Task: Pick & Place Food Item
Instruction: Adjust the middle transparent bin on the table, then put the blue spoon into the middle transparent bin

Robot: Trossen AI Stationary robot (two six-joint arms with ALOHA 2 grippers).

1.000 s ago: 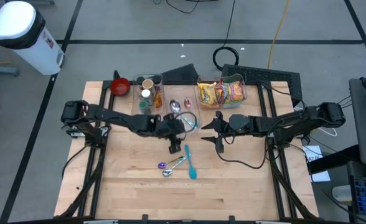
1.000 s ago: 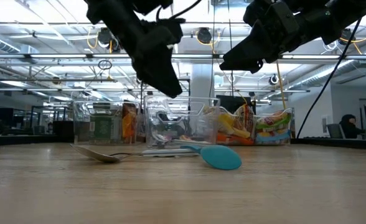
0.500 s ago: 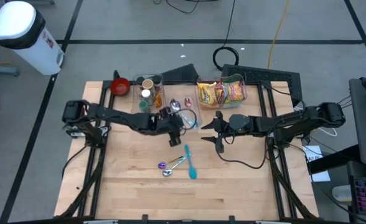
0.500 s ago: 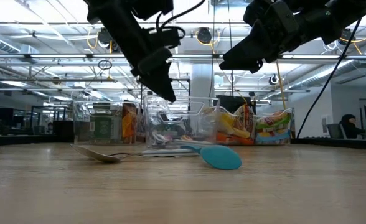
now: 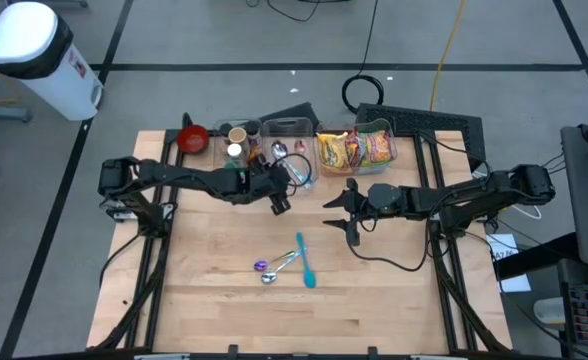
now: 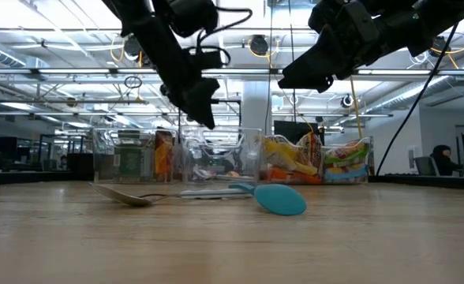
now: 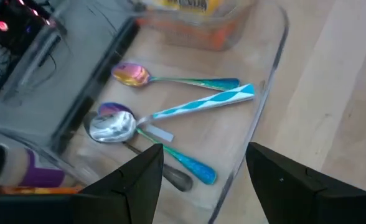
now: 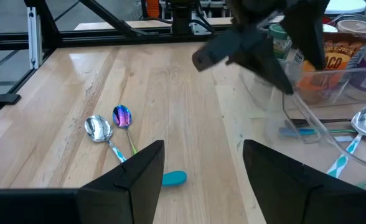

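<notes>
- Hovering: left gripper (image 5: 279,200) spread wide, empty, over spoon bin (image 7: 267,81)
- Snack bin (image 5: 357,147) off to its right, close by
- Right gripper (image 5: 346,212) spread wide, empty, just short of snacks

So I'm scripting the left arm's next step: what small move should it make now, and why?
Probably lower the open, empty left gripper into the clear spoon bin beneath it. The left wrist view looks down on the spoons there, between its spread fingers. The right gripper waits mid-table, also open.
</notes>
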